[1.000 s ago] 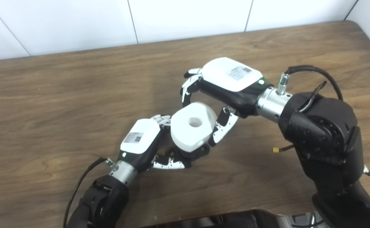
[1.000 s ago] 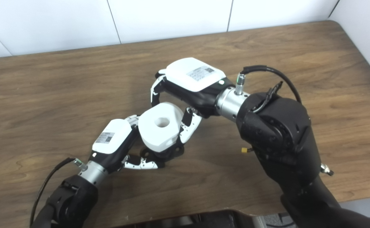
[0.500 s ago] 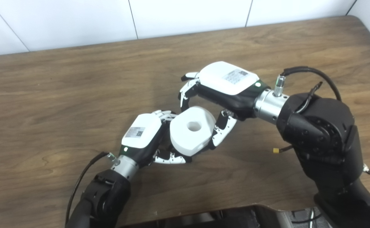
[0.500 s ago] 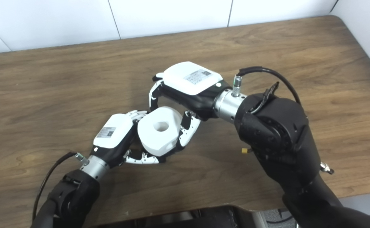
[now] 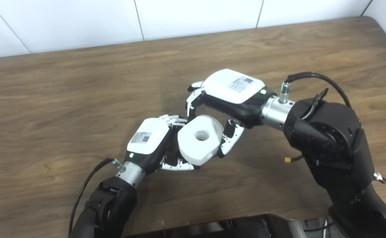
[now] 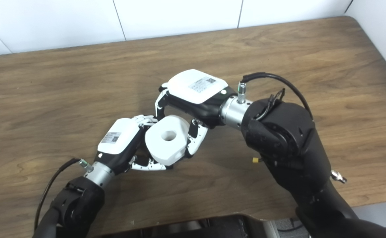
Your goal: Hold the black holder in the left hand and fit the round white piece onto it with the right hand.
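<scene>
At centre frame, the right hand [image 5: 227,99] pinches the round white piece [image 5: 199,138]; the left hand [image 5: 153,143] has its fingers [image 5: 176,164] curled beneath it, their grip hidden.

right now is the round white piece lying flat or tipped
Tipped: the round white piece has its holed face angled up toward the camera, gripped by the right robot hand. The holder beneath is hidden.

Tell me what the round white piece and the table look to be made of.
Round white piece: probably matte plastic, with an even white, dull surface, faceted sides and a clean centre hole. Table: wood or wood-look laminate, with brown grain lines and a soft sheen; which one is unclear.
</scene>
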You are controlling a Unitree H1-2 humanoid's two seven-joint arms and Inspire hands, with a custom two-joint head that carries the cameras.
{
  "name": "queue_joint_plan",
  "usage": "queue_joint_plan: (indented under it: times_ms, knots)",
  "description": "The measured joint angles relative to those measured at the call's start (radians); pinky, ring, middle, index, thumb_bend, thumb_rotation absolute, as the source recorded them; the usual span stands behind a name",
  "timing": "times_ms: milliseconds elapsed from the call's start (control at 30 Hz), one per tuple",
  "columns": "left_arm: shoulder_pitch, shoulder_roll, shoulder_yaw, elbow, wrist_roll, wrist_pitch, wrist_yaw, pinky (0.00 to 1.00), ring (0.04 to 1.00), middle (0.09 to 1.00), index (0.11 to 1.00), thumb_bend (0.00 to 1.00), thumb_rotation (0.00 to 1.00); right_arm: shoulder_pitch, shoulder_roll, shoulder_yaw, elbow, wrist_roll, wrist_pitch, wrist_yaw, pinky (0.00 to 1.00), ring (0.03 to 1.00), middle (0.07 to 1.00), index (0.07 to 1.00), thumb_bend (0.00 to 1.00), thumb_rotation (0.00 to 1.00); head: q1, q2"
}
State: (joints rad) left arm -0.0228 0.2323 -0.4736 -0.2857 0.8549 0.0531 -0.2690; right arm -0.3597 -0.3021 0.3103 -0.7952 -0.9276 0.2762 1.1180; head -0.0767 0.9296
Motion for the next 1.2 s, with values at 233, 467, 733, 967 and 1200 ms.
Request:
queue_joint_plan:
  times_ms: [233, 467, 733, 967, 1200]
  knots:
    - [0.002, -0.001, -0.003, -0.005, 0.01, 0.008, -0.004, 0.87, 0.849, 0.775, 0.487, 0.52, 0.06, 0.024, 0.007, -0.001, 0.0, -0.005, -0.012, -0.011, 0.77, 0.895, 0.766, 0.483, 0.52, 0.13, -0.003, 0.0]
    - [0.002, -0.004, -0.005, -0.012, 0.018, 0.017, -0.014, 0.86, 0.847, 0.774, 0.487, 0.52, 0.06, 0.026, 0.021, 0.0, 0.0, -0.031, -0.017, -0.014, 0.77, 0.905, 0.772, 0.483, 0.52, 0.13, 0.0, 0.006]
    - [0.002, -0.011, -0.007, -0.022, 0.029, 0.034, -0.025, 0.87, 0.85, 0.777, 0.487, 0.52, 0.06, 0.035, 0.03, 0.002, 0.008, -0.045, -0.044, -0.022, 0.78, 0.905, 0.767, 0.484, 0.52, 0.13, 0.002, 0.006]
    - [0.002, -0.013, -0.006, -0.022, 0.029, 0.035, -0.027, 0.87, 0.85, 0.776, 0.487, 0.52, 0.06, 0.046, 0.04, 0.002, 0.033, -0.06, -0.078, -0.043, 0.76, 0.897, 0.762, 0.484, 0.52, 0.13, -0.003, 0.009]
    - [0.002, -0.014, -0.007, -0.023, 0.032, 0.038, -0.033, 0.88, 0.856, 0.78, 0.487, 0.52, 0.06, 0.05, 0.047, 0.003, 0.049, -0.068, -0.094, -0.046, 0.75, 0.894, 0.759, 0.483, 0.52, 0.13, -0.002, 0.009]
